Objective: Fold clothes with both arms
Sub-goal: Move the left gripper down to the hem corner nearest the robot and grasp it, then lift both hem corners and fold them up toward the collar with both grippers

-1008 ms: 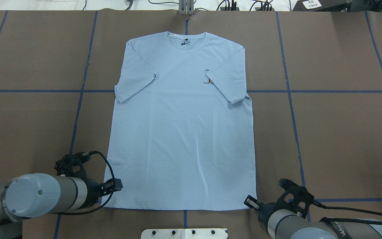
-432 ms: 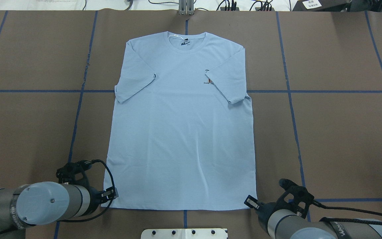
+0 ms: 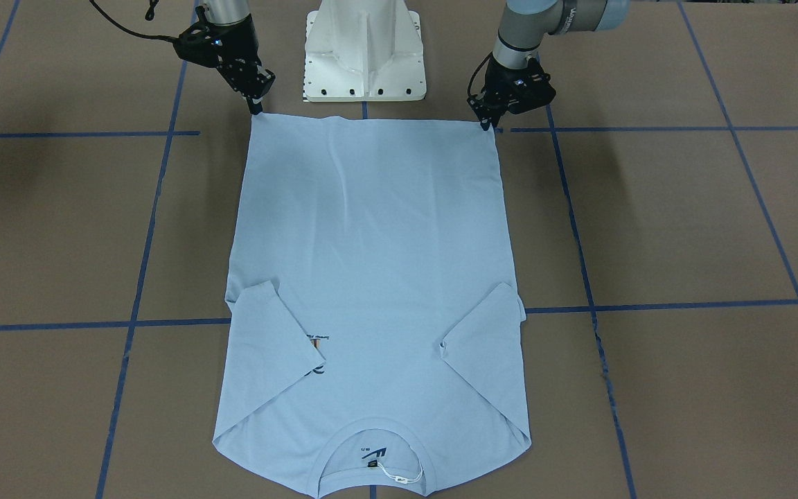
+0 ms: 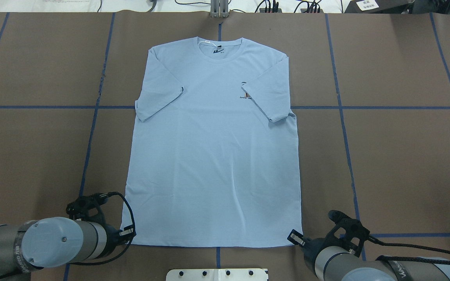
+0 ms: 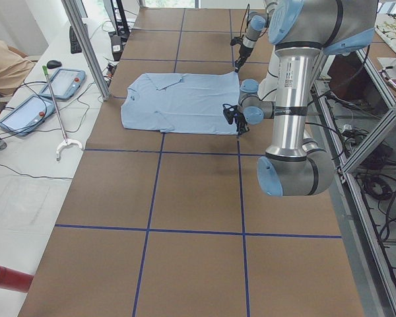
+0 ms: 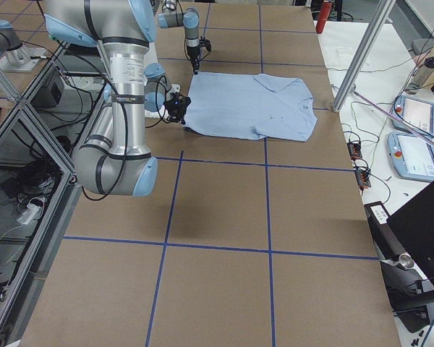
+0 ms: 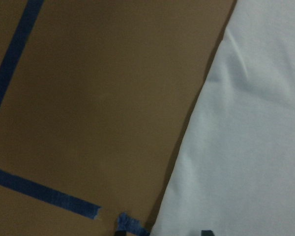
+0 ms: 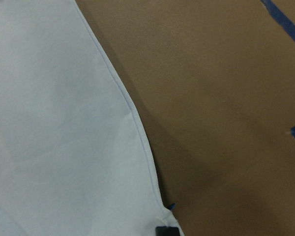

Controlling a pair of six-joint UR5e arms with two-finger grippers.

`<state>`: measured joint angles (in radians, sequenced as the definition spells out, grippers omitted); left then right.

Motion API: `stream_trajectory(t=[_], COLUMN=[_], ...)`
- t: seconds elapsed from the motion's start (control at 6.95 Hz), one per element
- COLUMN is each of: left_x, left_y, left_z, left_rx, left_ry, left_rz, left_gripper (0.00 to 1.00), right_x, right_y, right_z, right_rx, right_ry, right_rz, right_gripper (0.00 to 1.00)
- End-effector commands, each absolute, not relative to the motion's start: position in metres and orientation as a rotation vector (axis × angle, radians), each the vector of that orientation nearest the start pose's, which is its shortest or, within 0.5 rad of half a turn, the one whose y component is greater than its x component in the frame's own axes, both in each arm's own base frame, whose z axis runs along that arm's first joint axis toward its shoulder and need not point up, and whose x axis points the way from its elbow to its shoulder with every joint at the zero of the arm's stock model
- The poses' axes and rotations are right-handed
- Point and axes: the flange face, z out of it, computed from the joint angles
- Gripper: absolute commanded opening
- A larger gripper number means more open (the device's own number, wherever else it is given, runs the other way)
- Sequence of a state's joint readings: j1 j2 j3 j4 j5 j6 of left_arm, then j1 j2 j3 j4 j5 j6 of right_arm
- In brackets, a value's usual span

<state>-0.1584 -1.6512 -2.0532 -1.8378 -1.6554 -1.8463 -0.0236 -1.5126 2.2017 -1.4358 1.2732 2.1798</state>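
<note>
Left gripper (image 4: 128, 233) lowered, at T-shirt (image 4: 213, 156) hem corner

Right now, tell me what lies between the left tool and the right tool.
Only the bottom hem of the T-shirt, running flat from the left tool to the right tool; the front-facing view shows it.

One T-shirt (image 4: 213, 156); two arms, left arm (image 4: 53, 244) and right arm (image 4: 350, 265); one pedestal (image 3: 364, 48); one table (image 4: 397, 156)

Overhead: behind the pedestal base (image 4: 217, 274), high, looking forward-down. Front: opposite, facing back. Two sides: table (image 5: 185, 264) ends, distant. Two wrists: very close, each at a T-shirt (image 4: 213, 156) hem corner, seen by all.
</note>
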Motion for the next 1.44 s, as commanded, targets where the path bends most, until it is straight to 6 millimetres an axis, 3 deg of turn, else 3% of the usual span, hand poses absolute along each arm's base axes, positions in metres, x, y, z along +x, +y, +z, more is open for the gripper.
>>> stream_trajectory(t=[0.0,0.29,0.43,0.58,0.72,0.86,1.01,1.15,1.3], left_x=[0.483,0.469,0.467,0.455,0.424,0.408,0.395,0.401,0.414], left_y=[-0.196,-0.193,-0.180,-0.163,-0.154,-0.174,-0.229,-0.284,-0.347], left_z=[0.369,0.345,0.333,0.308,0.268,0.262,0.256,0.248,0.250], left_rx=[-0.162,-0.183,-0.212,-0.236,-0.301,-0.271,-0.172,-0.054,0.010], left_ry=[0.825,0.873,0.895,0.934,0.962,0.939,0.972,0.987,0.960], left_rz=[-0.356,-0.343,-0.312,-0.274,-0.234,-0.253,-0.306,-0.289,-0.357], left_gripper=[0.00,0.00,0.00,0.00,0.00,0.00,0.00,0.00,0.00], right_x=[-0.469,-0.463,-0.447,-0.422,-0.401,-0.384,-0.381,-0.401,-0.417], right_y=[-0.152,-0.154,-0.152,-0.135,-0.132,-0.151,-0.176,-0.235,-0.304], right_z=[0.329,0.327,0.329,0.334,0.321,0.302,0.297,0.276,0.276], right_rx=[0.013,0.011,0.007,-0.032,-0.054,-0.044,-0.003,0.119,0.125], right_ry=[-0.881,-0.887,-0.883,-0.861,-0.883,-0.928,-0.943,-0.978,-0.949], right_rz=[0.671,0.675,0.670,0.625,0.612,0.647,0.667,0.631,0.647], right_gripper=[0.00,0.00,0.00,0.00,0.00,0.00,0.00,0.00,0.00])
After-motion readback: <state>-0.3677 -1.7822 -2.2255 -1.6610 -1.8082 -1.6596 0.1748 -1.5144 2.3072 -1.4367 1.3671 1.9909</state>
